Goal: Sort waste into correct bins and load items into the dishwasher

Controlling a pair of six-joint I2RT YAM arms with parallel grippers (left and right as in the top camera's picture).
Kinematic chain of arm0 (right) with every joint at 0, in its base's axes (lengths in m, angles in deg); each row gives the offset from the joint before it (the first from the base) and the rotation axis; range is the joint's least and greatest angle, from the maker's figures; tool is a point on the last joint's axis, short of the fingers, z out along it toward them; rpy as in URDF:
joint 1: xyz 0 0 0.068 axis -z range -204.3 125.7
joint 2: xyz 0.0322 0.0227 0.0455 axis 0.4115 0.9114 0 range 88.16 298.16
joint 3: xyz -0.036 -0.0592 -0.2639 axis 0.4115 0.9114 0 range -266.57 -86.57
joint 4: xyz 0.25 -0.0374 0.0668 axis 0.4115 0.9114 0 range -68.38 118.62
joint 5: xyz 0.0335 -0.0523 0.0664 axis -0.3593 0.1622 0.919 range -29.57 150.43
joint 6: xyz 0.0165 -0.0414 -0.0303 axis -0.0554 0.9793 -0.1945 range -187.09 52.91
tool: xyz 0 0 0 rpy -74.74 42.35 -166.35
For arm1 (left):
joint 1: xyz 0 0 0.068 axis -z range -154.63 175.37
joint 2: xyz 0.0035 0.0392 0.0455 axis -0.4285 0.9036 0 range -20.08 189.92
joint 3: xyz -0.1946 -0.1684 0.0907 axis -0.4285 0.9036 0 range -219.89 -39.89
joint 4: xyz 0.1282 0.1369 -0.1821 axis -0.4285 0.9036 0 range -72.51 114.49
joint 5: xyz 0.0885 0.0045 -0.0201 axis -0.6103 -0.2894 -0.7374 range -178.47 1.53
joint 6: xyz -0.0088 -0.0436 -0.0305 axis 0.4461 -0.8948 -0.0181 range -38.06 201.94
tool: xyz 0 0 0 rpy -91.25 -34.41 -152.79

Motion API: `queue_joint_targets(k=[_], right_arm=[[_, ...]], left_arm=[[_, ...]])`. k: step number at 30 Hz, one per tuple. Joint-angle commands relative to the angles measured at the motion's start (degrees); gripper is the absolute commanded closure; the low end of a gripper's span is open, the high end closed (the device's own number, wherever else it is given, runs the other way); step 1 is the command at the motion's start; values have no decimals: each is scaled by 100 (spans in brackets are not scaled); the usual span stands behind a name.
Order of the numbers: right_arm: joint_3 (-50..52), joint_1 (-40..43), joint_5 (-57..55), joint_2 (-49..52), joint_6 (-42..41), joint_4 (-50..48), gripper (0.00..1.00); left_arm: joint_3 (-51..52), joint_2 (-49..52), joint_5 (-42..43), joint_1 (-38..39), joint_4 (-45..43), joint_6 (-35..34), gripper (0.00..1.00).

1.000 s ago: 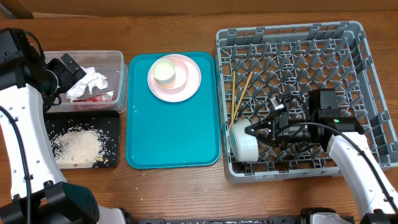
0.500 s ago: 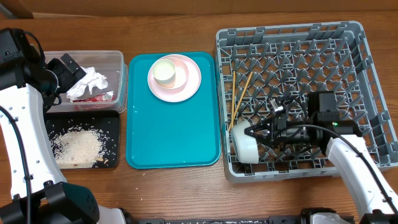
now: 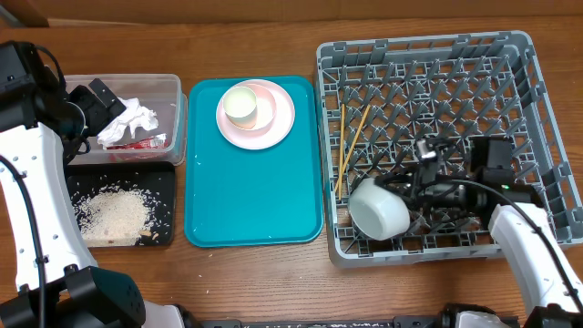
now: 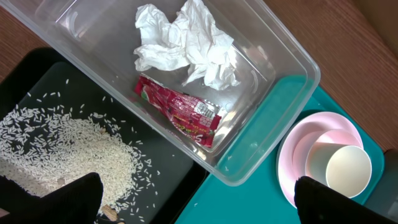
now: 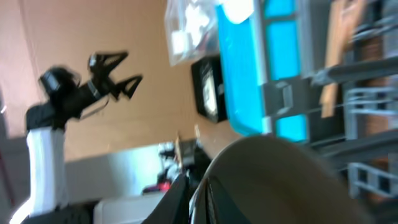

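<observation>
Overhead, left gripper (image 3: 102, 107) spread wide above clear tub (image 3: 175, 84) with napkin (image 3: 135, 117) and red wrapper (image 3: 144, 142), rice (image 3: 113, 211) in black tray (image 3: 165, 179), cream cup (image 3: 240, 103) on pink plate (image 3: 283, 122) on teal tray (image 3: 255, 196), chopsticks (image 3: 350, 138) in grey rack (image 3: 419, 42), right gripper (image 3: 412, 193) clamped on tilted pale bowl (image 3: 378, 212), rack's front-left corner.

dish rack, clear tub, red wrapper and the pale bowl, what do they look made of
The dish rack looks like grey moulded plastic, matte, with thin lattice walls and pegs.
The clear tub looks like glossy see-through plastic; the surface beneath shows through.
The red wrapper looks like foil or plastic film, shiny and crinkled.
The pale bowl is smooth and opaque, plastic or ceramic; the look leaves it open.
</observation>
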Motion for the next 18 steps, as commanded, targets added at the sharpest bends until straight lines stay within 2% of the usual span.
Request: queue_joint_targets(k=[1,4,7,18], right_arm=[[138,225,-807,33,44,44,88],[138,332,-1250,33,46,61,86],[138,343,-1766,33,44,66,72],[116,345,-2439,33,61,9,57]], left_arm=[[-74,20,20,11,-4,-120,0],[-74,20,20,11,-4,-122,0],[-74,20,20,11,-4,-120,0],[-74,20,20,11,-4,-120,0]])
